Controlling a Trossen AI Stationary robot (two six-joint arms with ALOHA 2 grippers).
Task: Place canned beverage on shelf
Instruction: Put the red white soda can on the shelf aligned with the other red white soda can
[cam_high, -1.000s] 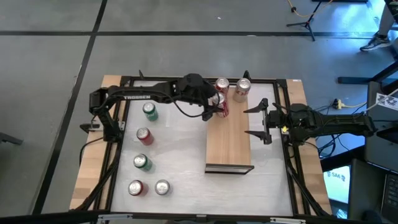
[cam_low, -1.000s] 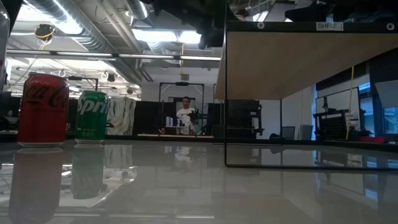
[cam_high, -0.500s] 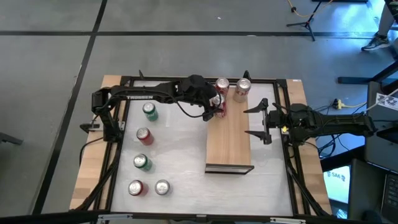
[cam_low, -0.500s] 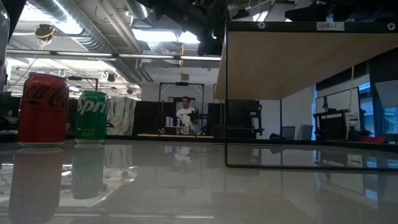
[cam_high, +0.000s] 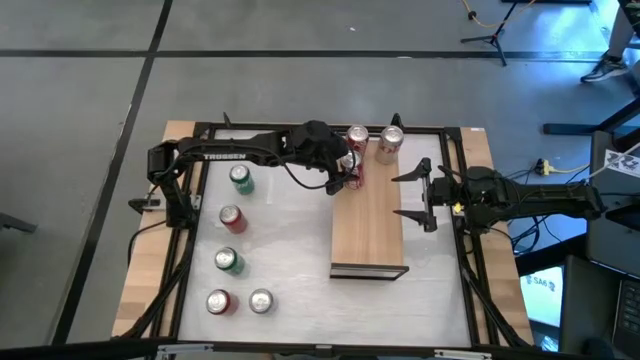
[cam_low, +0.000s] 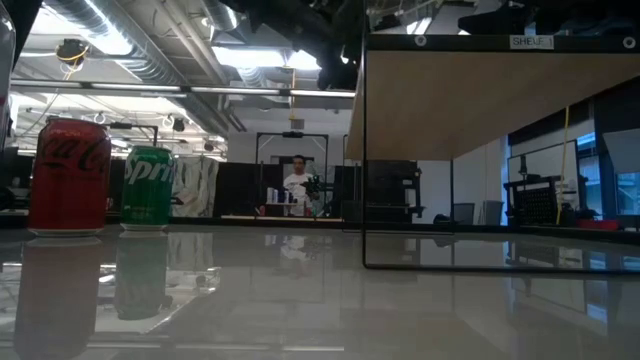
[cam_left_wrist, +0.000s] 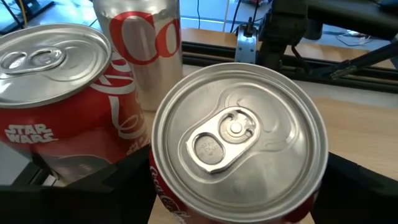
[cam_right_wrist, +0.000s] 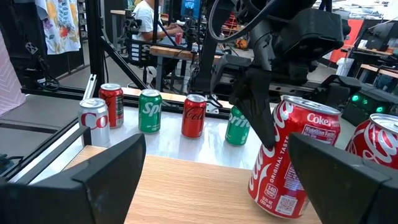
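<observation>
- Your left gripper (cam_high: 352, 172) sits at the far end of the shelf (cam_high: 368, 235), fingers either side of a red can (cam_right_wrist: 292, 154) that stands upright on the wood
- From the right wrist view, one dark finger (cam_right_wrist: 256, 118) runs down the can's side; whether it presses the can or has just let go, I cannot tell
- The left wrist view looks down at a slant on that can's lid (cam_left_wrist: 239, 146), so the gripper is tilted, reaching the can from the side
- Two more cans are already at that end: a red one (cam_high: 356, 137) and a silver one (cam_high: 390, 143), close by, so the new can fills the next spot in the row
- Your right gripper (cam_high: 421, 195) waits beside the shelf's edge, fingers spread wide, holding nothing, clear of the work
- Five cans (cam_high: 232, 219) remain on the white table (cam_high: 290, 250), well apart from the shelf, so I judge more trips remain
</observation>
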